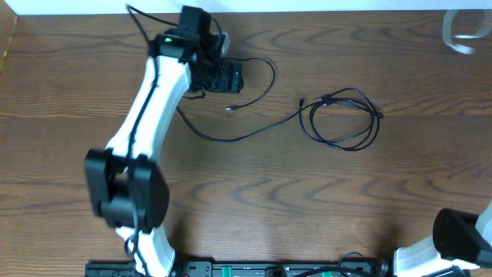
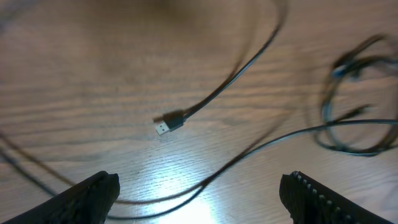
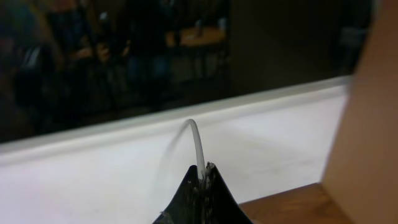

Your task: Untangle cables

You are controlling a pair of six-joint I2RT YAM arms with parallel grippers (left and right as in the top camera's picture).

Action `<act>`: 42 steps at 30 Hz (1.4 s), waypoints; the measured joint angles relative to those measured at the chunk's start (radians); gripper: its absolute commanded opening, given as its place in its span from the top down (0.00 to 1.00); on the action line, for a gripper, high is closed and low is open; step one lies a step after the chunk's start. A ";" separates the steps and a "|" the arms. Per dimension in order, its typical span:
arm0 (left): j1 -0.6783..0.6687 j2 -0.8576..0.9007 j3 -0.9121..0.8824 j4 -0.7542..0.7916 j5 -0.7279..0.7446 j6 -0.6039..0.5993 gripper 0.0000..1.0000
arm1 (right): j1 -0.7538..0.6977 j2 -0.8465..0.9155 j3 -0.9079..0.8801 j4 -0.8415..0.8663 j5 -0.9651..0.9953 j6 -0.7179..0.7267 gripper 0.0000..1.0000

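Observation:
The black cable (image 1: 342, 117) lies on the table as a small coil at centre right, with a long strand running left under my left arm. Its small plug end (image 1: 229, 108) lies just in front of my left gripper (image 1: 228, 77). In the left wrist view the plug (image 2: 166, 126) lies ahead of my open, empty left gripper (image 2: 208, 199), a cable strand passes between the fingers on the table, and the coil (image 2: 360, 106) is at the right. My right gripper (image 3: 204, 177) is shut on the white cable (image 3: 196, 140). A white loop (image 1: 461, 35) shows at the far right in the overhead view.
The wooden table (image 1: 254, 200) ends at a white far edge (image 1: 323, 6). My left arm (image 1: 146, 115) stretches across the left part. The right arm's base (image 1: 461, 238) sits at the front right corner. A dark rail (image 1: 231, 269) runs along the front edge.

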 measured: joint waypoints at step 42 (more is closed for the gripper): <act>0.000 -0.262 0.000 -0.018 -0.017 0.000 0.11 | -0.266 0.535 -0.002 -0.138 0.072 -0.134 0.01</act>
